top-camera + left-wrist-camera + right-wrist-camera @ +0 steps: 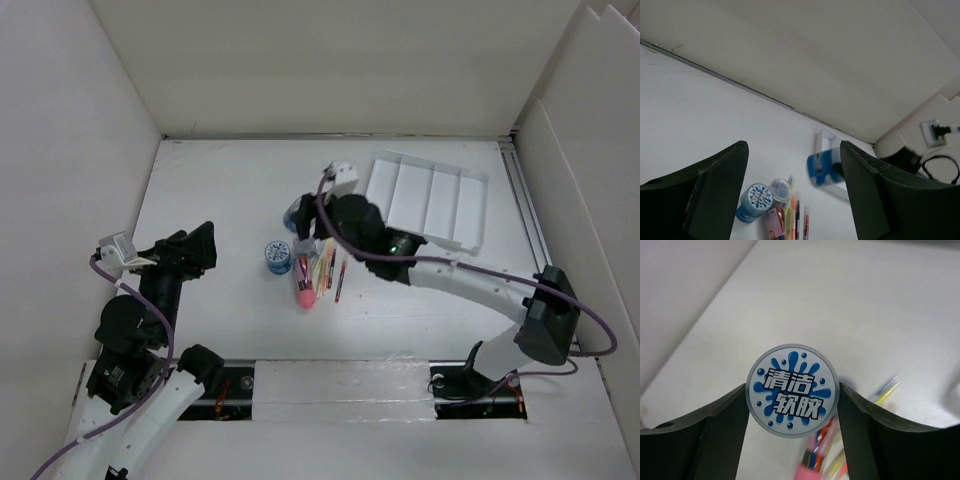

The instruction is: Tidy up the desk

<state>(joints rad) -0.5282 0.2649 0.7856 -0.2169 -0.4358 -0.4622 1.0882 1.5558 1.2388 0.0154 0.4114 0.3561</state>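
The white desk (230, 190) bears a pile of pens and highlighters (318, 275) at its middle. My right gripper (299, 216) is shut on a round blue jar (792, 390) with a blue splash label on its lid, and holds it above the pile. The held jar also shows, blurred, in the left wrist view (824, 167). A second blue jar (278, 257) stands on the desk left of the pens; in the left wrist view (756, 201) a small clear-lidded tub (780, 190) sits against it. My left gripper (203, 244) is open and empty, left of these things.
A white tray with four compartments (430, 198) lies at the back right, behind the right arm; its corner shows in the left wrist view (825, 138). White walls enclose the desk on the left, back and right.
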